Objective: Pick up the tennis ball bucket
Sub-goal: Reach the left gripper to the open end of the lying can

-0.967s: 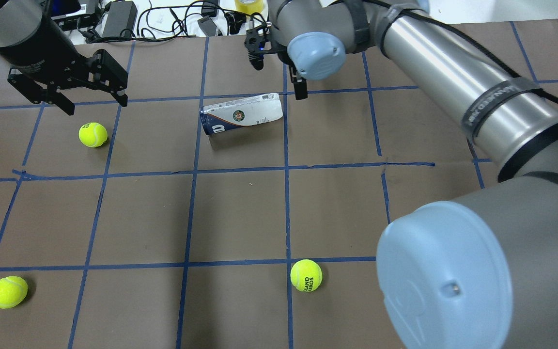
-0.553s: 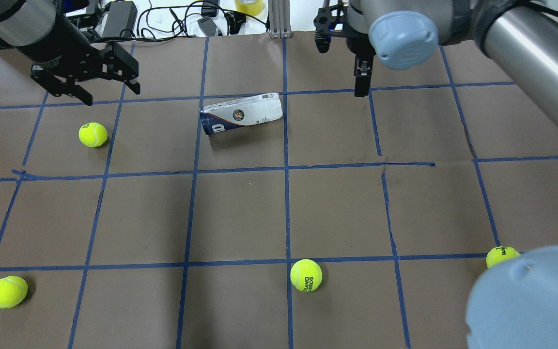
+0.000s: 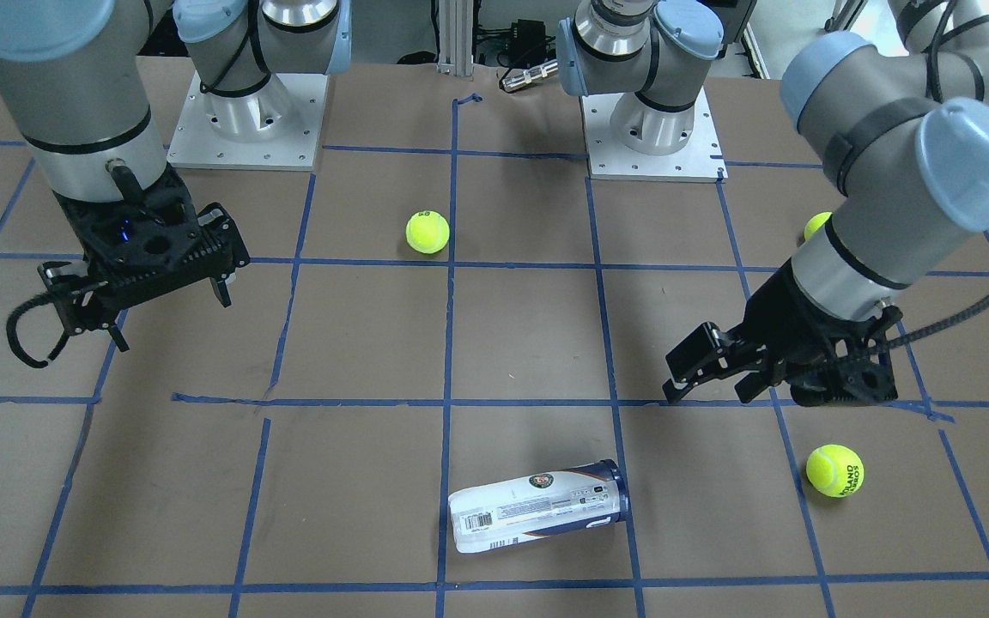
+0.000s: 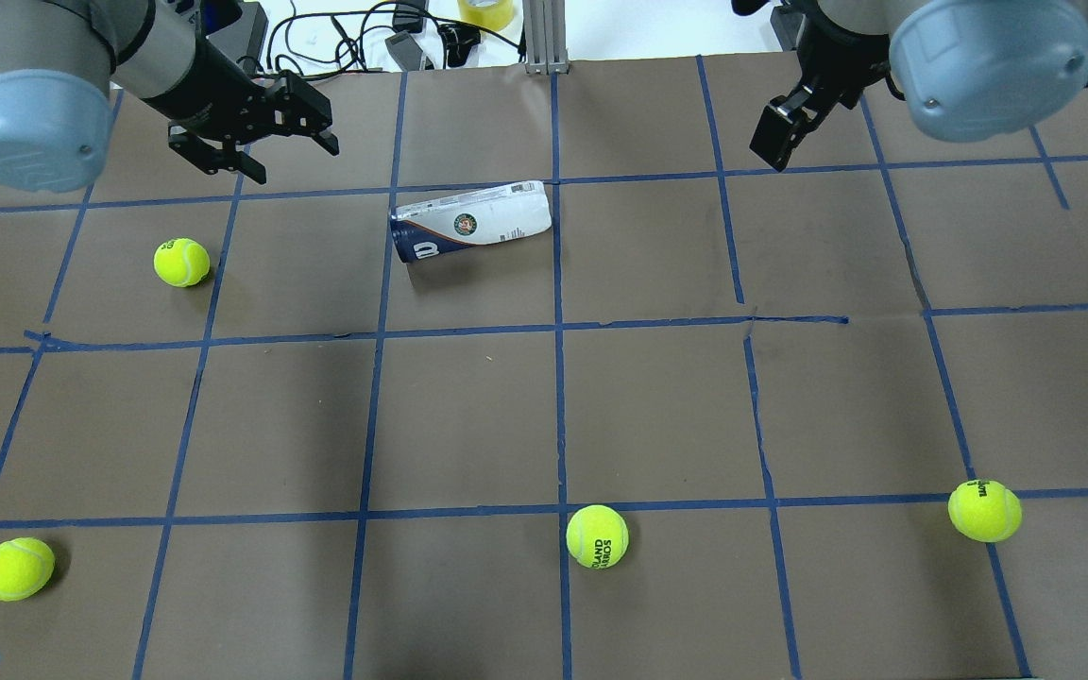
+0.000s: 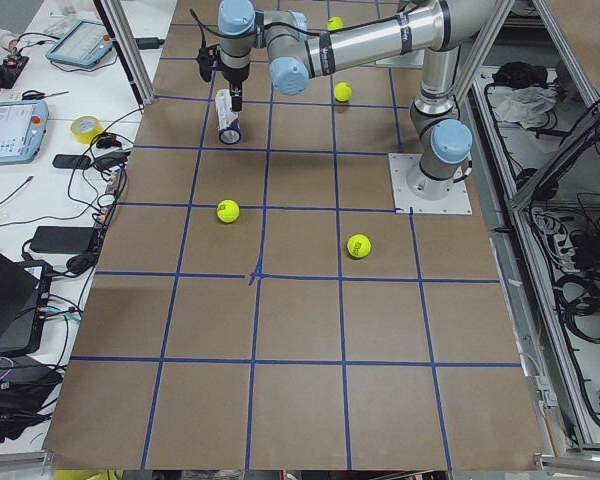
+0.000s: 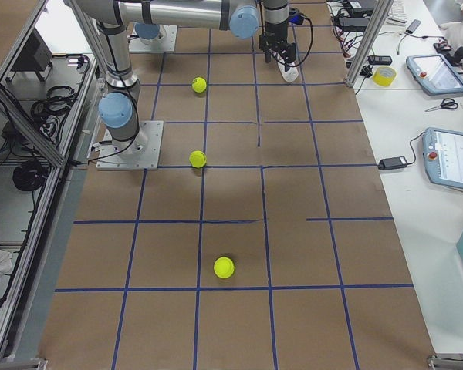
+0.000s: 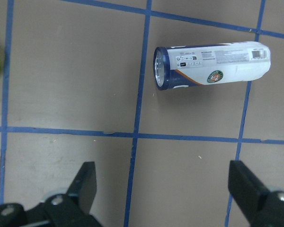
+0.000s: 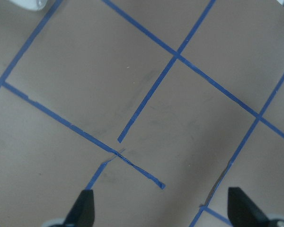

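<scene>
The tennis ball bucket (image 4: 471,225) lies on its side on the brown table, white and dark-blue label up, and its dark blue rim points to the view's left. It also shows in the front-facing view (image 3: 537,504) and the left wrist view (image 7: 210,65). My left gripper (image 4: 284,142) is open and empty, and hovers to the left of the bucket, apart from it; the front-facing view shows it too (image 3: 709,369). My right gripper (image 4: 780,137) is open and empty, far to the bucket's right, and also shows in the front-facing view (image 3: 172,322).
Several yellow-green tennis balls lie loose: one near the left gripper (image 4: 181,262), one at the near left (image 4: 15,569), one at the near middle (image 4: 597,536), one at the near right (image 4: 983,510). Cables and devices (image 4: 336,38) lie past the table's far edge.
My right arm has swung away from above the bucket to the far right. My left gripper has moved right, closer to the bucket. The bucket has not moved.
</scene>
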